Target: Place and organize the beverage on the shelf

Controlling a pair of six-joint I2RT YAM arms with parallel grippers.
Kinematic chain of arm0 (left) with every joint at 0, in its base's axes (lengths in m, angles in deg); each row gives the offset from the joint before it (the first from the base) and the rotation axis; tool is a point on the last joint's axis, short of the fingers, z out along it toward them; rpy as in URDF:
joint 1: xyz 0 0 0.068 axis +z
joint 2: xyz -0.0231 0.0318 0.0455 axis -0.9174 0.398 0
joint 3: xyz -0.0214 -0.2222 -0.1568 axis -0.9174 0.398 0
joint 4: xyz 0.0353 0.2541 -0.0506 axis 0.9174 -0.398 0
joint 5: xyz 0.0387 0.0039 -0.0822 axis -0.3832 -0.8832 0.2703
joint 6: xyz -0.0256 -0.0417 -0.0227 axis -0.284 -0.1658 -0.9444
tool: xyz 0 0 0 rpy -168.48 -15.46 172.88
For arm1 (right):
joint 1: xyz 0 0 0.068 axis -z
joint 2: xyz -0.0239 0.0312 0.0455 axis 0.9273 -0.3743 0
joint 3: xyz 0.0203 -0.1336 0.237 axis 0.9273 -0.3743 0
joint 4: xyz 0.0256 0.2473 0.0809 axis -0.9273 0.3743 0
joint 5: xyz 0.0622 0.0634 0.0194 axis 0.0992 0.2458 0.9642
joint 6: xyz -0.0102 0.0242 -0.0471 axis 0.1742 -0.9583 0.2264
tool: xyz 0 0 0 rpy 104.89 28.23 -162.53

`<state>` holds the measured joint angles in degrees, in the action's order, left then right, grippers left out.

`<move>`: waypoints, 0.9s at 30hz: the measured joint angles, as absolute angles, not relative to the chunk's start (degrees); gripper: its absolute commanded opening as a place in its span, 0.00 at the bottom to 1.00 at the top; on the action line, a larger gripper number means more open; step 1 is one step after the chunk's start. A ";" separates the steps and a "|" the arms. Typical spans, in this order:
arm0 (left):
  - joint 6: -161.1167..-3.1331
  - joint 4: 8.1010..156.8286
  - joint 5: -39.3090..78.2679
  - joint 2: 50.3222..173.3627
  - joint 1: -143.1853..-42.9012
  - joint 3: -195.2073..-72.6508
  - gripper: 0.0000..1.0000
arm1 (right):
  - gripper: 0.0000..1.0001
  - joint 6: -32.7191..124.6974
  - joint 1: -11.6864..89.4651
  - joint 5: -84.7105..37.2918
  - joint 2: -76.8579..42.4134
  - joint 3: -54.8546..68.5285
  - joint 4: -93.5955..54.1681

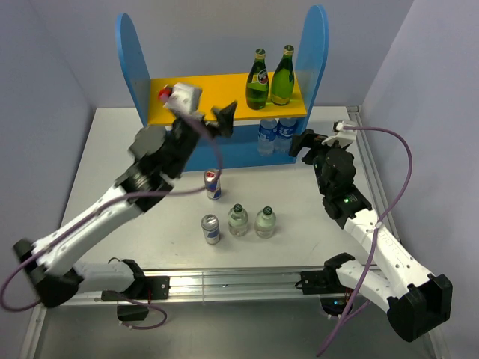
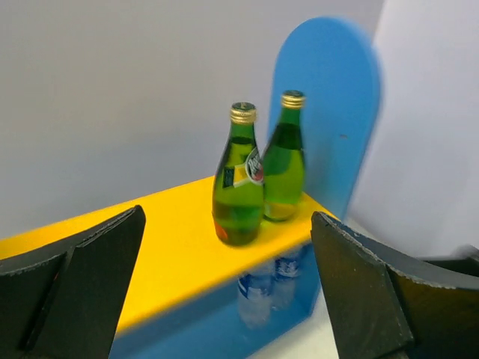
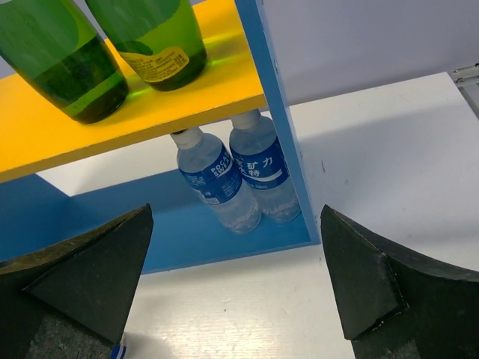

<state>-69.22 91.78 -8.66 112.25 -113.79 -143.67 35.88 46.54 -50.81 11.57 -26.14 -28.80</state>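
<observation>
Left fingers fill the near corners of the left wrist view, spread wide w/ nothing btwn them. They are held up at the level of the yellow-orange board and look along it toward its right end. Right fingers are also wide apart and empty, held well up just off the right end of the shelf, facing its lower level. Shelf stands at the far side of the worktop, approx centred, back to the wall, both blue side panels upright. On the board's right end, 2 green glass bottles w/ gold caps stand side by side: left green bottle, right green bottle. Below them on the blue base, by the right panel, are 2 clear water bottles w/ blue labels, close together: left water bottle, right water bottle. Out on the worktop, btwn the arms and nearer than the shelf, a red-and-blue can stands upright. Nearer again is a row of 3, all upright and just beside each other: silver can on the left, then first small clear bottle and second small clear bottle, both w/ dark caps.
</observation>
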 measured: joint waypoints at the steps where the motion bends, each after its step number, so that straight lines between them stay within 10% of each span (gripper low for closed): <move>1: -69.24 92.42 -9.73 108.62 -115.25 -140.35 0.99 | 1.00 35.77 46.54 -50.88 11.59 -26.14 -28.78; 13: -85.03 91.65 -20.27 93.32 -117.15 -95.10 0.99 | 1.00 32.90 46.52 -49.81 13.53 -26.32 -27.20; 27: -90.75 101.49 -20.94 108.12 -116.45 -92.92 0.99 | 1.00 32.71 46.52 -49.94 17.82 -27.26 -23.86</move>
<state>-90.75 101.49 -20.94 108.12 -116.45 -92.92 32.71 46.52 -49.94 17.82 -27.26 -23.86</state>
